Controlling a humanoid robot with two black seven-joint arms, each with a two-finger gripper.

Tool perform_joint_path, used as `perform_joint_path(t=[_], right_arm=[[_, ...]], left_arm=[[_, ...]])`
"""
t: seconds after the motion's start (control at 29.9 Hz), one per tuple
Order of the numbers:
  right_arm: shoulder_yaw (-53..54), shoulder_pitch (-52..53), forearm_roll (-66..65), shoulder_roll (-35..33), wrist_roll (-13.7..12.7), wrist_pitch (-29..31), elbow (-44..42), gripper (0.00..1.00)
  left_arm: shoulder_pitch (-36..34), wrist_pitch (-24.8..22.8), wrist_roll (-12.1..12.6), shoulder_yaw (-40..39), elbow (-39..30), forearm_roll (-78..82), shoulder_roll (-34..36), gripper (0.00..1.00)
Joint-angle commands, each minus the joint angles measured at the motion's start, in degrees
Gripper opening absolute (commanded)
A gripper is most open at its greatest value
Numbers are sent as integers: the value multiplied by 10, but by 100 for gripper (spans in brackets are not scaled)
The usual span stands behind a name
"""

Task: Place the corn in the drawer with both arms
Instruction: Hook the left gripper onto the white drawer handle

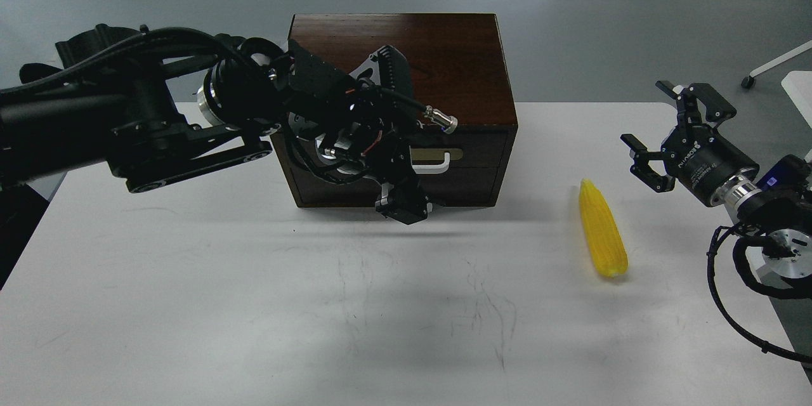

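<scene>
Drawer (pixel 466 158) shut; your left gripper (pixel 401 203) at handle (pixel 438 162), grip unreadable. Hook bar squarely, pull straight. Right gripper (pixel 666 139) spread, corn (pixel 602 228) waiting.

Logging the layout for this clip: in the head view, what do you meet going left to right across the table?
Left arm's end effector, in front of the drawer of the wooden box → corn lying on the white table → right arm's open end effector.

Even overhead light, soft shadows on table (pixel 190 304), sharp focus throughout
</scene>
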Motion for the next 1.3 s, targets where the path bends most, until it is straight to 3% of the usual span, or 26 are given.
perform_joint_path(t=[0.0, 1.27], right_arm=[[0, 0, 0, 0, 0, 0, 0, 100], [0, -6, 0, 1, 0, 1, -4, 100]], left_arm=[[2, 0, 0, 5, 5, 31, -7, 98], [19, 0, 0, 49, 42, 31, 5, 98]])
